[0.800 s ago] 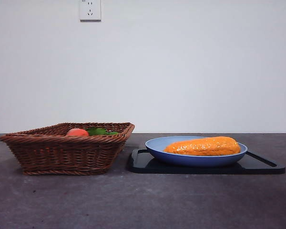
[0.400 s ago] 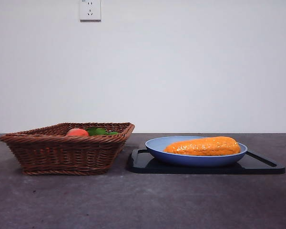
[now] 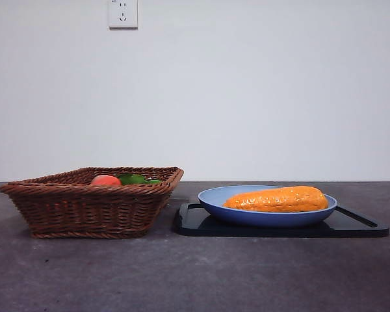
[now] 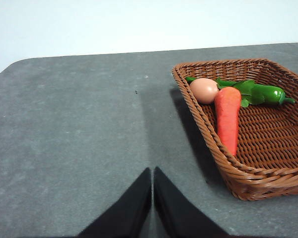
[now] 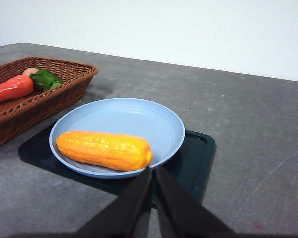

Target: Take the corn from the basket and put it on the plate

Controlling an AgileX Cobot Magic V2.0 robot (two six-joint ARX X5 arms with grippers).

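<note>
The orange-yellow corn [image 3: 277, 199] [image 5: 105, 149] lies on its side in the light-blue plate [image 3: 214, 197] [image 5: 134, 119], with nothing holding it. To the plate's left stands the brown wicker basket [image 3: 84, 208] [image 4: 248, 173] [image 5: 35, 101]. My right gripper [image 5: 153, 171] is shut and empty, pulled back on the near side of the plate. My left gripper [image 4: 152, 172] is shut and empty over bare table beside the basket's outer wall. Neither arm shows in the front view.
The plate rests on a flat black tray [image 3: 357, 224] [image 5: 198, 148]. In the basket lie an orange carrot [image 4: 228, 116], a pale egg [image 4: 204, 90] and a green vegetable [image 4: 260, 92]. A wall socket [image 3: 123, 13] is on the back wall.
</note>
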